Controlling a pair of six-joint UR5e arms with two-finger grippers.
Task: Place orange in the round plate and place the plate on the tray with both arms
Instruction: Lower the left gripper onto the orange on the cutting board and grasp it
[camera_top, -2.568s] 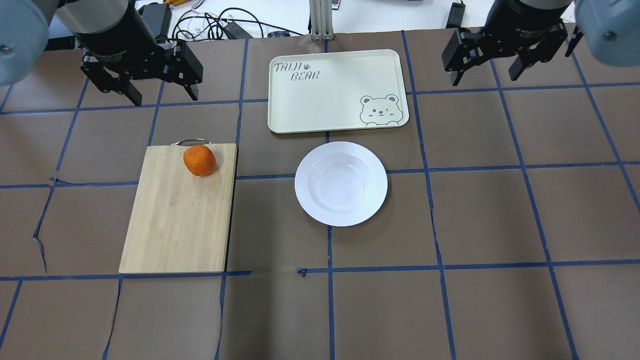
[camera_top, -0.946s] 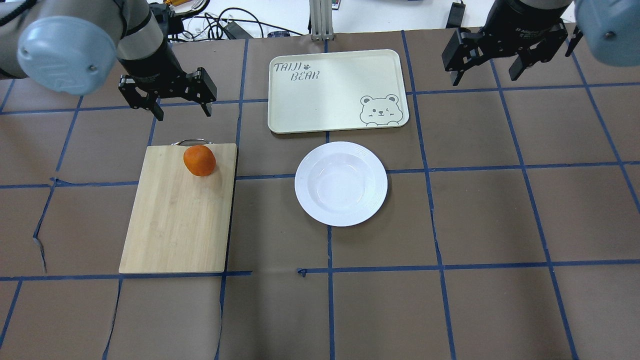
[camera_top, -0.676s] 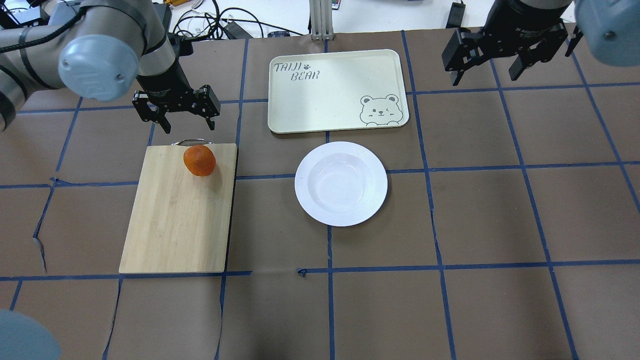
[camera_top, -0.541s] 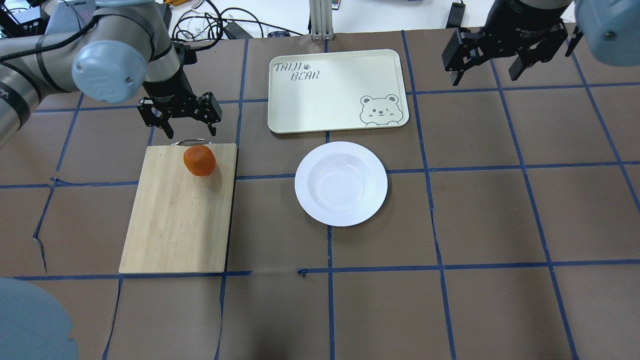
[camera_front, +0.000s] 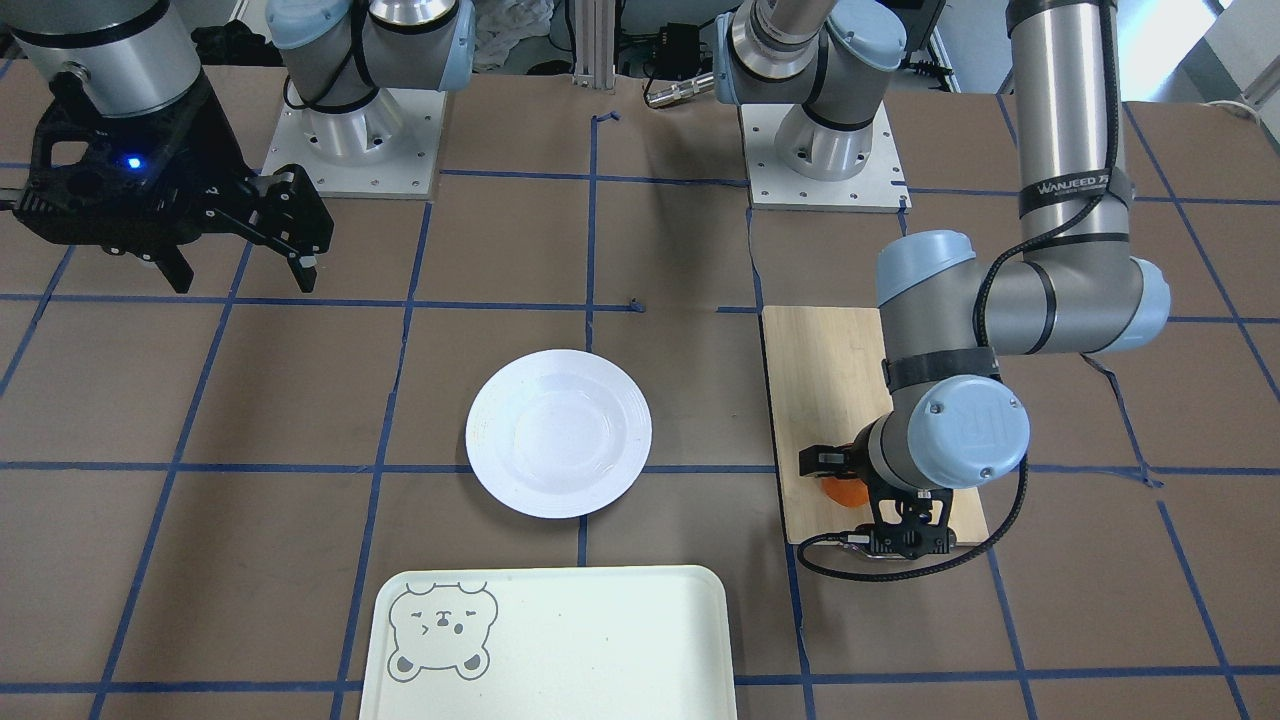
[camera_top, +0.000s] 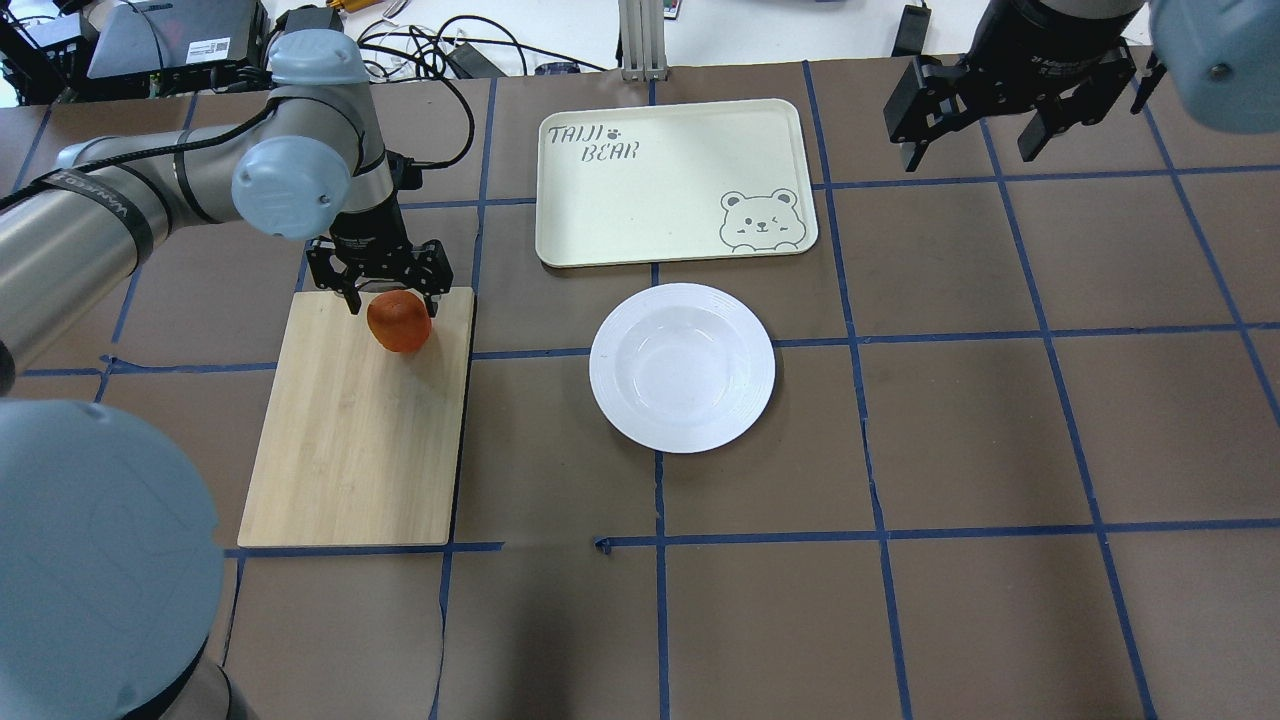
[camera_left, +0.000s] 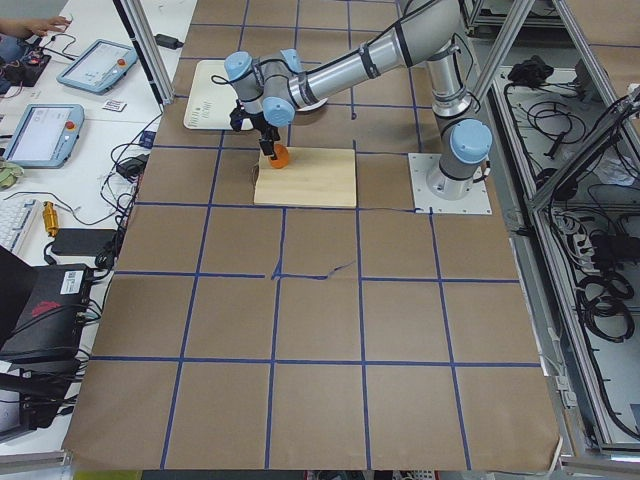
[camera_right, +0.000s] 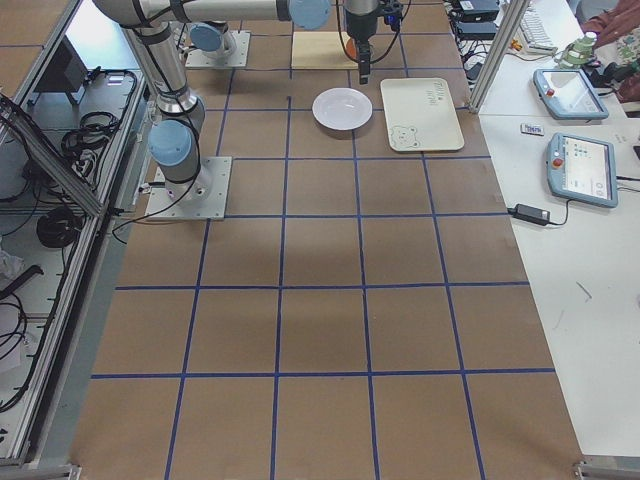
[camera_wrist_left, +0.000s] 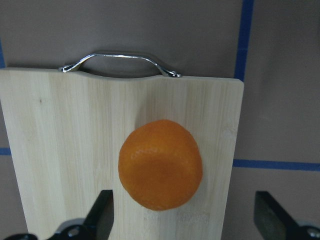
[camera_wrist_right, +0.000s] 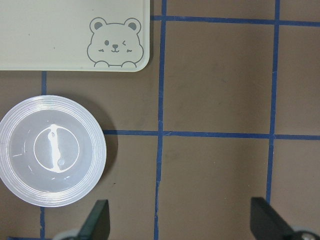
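The orange (camera_top: 399, 322) sits near the handle end of a bamboo cutting board (camera_top: 350, 450). My left gripper (camera_top: 393, 296) hangs open well above it, neither finger touching. In the left wrist view the orange (camera_wrist_left: 160, 170) lies between the spread fingertips (camera_wrist_left: 102, 212). The front view shows only a sliver of the orange (camera_front: 848, 492) under the left wrist. The round plate (camera_top: 602, 362) lies empty at the table's middle. The tray (camera_top: 650, 200) is just beyond it, also empty. My right gripper (camera_top: 970, 150) hovers open at the far right, holding nothing.
The cutting board's metal handle (camera_wrist_left: 120, 61) points toward the far side. Cables and boxes (camera_top: 430, 50) lie beyond the table's far edge. Blue tape lines cross the brown table top (camera_top: 900, 600). A person's hand rests at a side desk (camera_left: 35, 25).
My left arm has swung in from the far left and come down, so its open gripper now hangs well above the orange. The right arm, plate and tray have not moved.
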